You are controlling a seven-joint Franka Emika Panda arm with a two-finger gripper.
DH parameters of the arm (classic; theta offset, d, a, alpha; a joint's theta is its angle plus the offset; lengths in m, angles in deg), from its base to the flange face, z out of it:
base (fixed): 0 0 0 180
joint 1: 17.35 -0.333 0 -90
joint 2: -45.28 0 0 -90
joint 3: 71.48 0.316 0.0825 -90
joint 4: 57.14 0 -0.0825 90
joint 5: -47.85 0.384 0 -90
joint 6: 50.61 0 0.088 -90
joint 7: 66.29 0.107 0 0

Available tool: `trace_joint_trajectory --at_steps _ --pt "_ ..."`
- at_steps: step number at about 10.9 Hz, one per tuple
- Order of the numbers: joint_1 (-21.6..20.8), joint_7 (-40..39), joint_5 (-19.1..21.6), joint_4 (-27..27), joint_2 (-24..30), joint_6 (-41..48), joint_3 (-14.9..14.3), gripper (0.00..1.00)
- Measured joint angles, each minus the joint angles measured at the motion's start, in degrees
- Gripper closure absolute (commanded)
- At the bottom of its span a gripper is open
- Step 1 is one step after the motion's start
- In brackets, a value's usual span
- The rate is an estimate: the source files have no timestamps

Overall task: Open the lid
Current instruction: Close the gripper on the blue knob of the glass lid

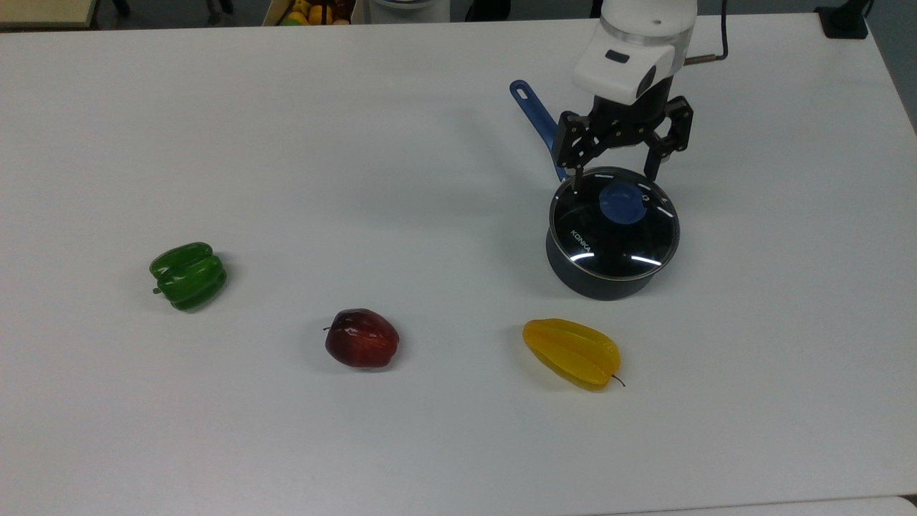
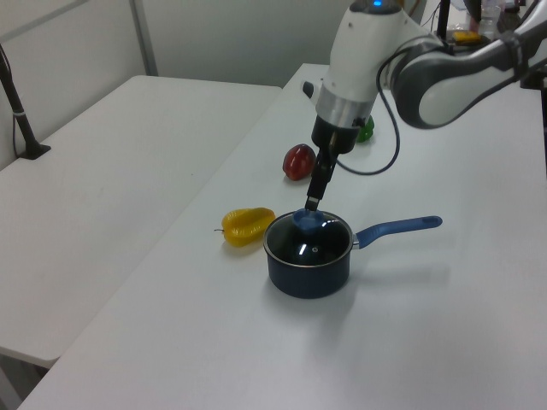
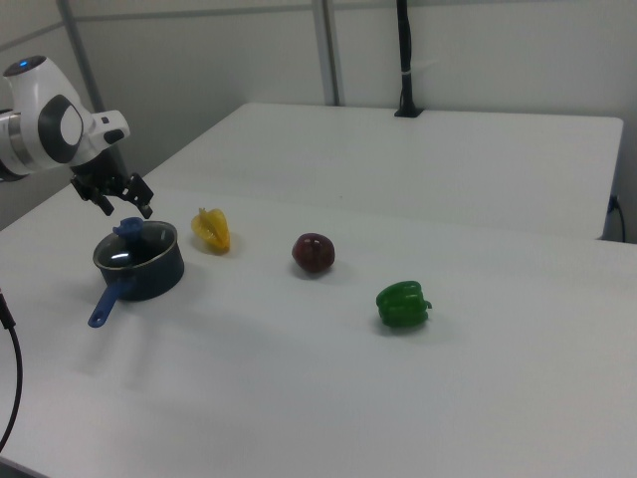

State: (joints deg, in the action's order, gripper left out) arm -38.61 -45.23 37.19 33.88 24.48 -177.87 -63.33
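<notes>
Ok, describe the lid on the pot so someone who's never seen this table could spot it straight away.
On the white table, find the dark saucepan with the long blue handle, just below the robot's hand in the top view. The lid sits on it: round clear glass, metal rim, blue central knob; the nearby fruit and pepper have nothing like it.

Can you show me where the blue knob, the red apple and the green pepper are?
blue knob [image 1: 622,202], top view, on the middle of its flat top.
red apple [image 1: 362,338], top view, on its shiny upper side.
green pepper [image 3: 402,304], right view, on the middle of its body.
</notes>
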Motion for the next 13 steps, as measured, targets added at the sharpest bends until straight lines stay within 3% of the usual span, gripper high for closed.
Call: trace_joint_trajectory --at_steps 8,13 --pt "-2.2 3.0 -1.2 2.0 -1.1 -4.1 0.0 0.01" --pt "-2.2 3.4 -3.8 2.4 -2.9 -4.1 -0.1 0.11"
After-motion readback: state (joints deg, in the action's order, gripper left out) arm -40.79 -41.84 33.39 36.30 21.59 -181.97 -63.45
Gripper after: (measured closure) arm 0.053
